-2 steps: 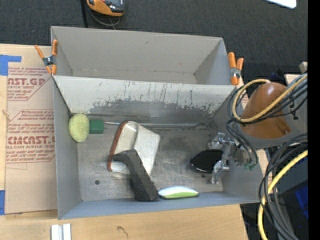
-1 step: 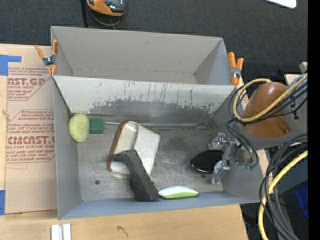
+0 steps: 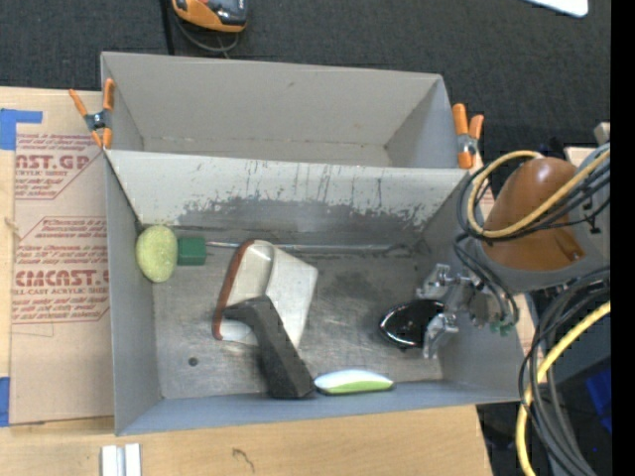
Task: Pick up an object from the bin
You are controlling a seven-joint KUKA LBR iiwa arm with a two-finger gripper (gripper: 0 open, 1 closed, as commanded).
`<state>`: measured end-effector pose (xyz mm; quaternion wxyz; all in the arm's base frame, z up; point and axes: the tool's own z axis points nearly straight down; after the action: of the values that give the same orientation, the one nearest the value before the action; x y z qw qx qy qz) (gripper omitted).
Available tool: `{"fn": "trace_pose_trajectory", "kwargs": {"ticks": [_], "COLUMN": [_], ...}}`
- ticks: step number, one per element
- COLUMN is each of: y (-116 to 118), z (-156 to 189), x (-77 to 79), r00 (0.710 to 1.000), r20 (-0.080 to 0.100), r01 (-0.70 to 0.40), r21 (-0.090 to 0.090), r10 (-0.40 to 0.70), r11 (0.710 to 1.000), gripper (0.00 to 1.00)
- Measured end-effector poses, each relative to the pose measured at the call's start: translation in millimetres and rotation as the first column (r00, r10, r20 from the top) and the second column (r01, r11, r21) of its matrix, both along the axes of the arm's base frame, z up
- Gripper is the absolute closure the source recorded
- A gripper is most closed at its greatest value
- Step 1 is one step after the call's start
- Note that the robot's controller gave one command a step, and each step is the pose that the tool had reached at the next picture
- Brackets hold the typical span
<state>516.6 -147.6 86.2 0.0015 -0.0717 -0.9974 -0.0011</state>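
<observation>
My gripper (image 3: 437, 312) is low in the bin's right part, near the right wall, and its metal fingers stand apart, open. A small black glossy thing (image 3: 404, 325) lies on the floor right beside the fingers, just to their left; its right end is between them. A white and lime-green flat thing (image 3: 354, 383) lies along the front wall, below and left of the gripper.
A dark grey block (image 3: 275, 348) leans over a white box with a brown band (image 3: 268, 286) in the middle. A yellow-green ball on a green handle (image 3: 159, 253) rests at the left wall. The arm's orange cover and yellow cables hang over the right rim.
</observation>
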Motion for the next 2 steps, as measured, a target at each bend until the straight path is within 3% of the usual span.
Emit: {"fn": "trace_pose_trajectory", "kwargs": {"ticks": [2], "y": [0.0], "z": [30.2], "x": [0.6], "r00": [1.0], "r20": [0.003], "r01": [0.0], "r21": [-0.001], "r10": [0.0], "r11": [1.0], "gripper": [1.0]}}
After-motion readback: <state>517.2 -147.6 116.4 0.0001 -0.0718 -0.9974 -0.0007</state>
